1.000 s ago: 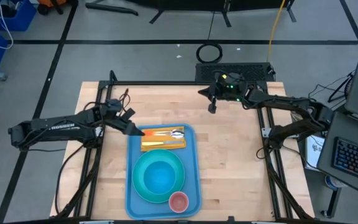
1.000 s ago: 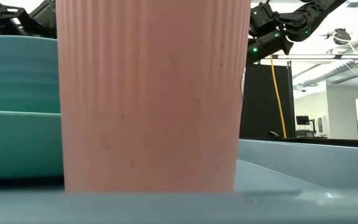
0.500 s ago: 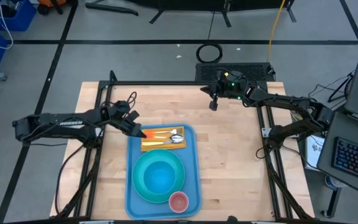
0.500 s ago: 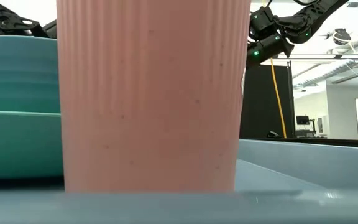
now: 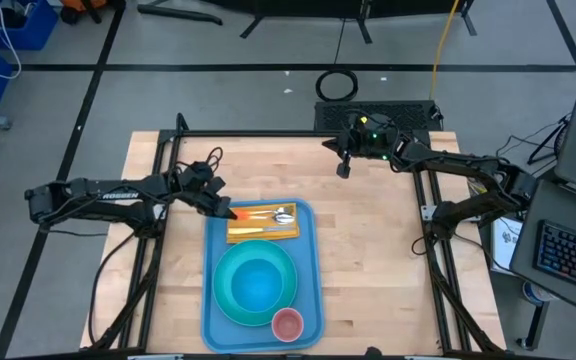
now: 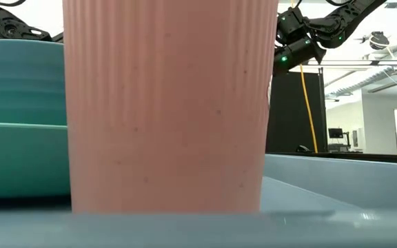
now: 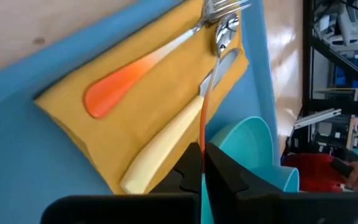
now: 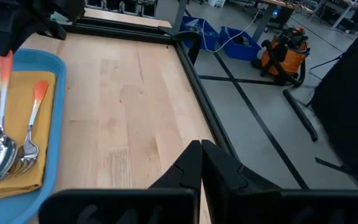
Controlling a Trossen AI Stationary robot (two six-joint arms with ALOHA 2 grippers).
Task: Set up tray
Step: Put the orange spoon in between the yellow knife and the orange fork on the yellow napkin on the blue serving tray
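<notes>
While left claw [image 7: 201, 167] grips one spoon [image 7: 224, 38], one tray [image 5: 308, 280] bears one fork [image 7: 166, 48], right claw [image 8: 200, 163] closed

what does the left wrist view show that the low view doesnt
Only the left wrist view: the left claw shut on an orange-handled spoon, with an orange-handled fork and cream-handled knife on a yellow napkin.

Only the low view: a ribbed pink plastic cup close up and the right arm overhead.

Both: the light-blue plastic tray and the turquoise bowl.
</notes>
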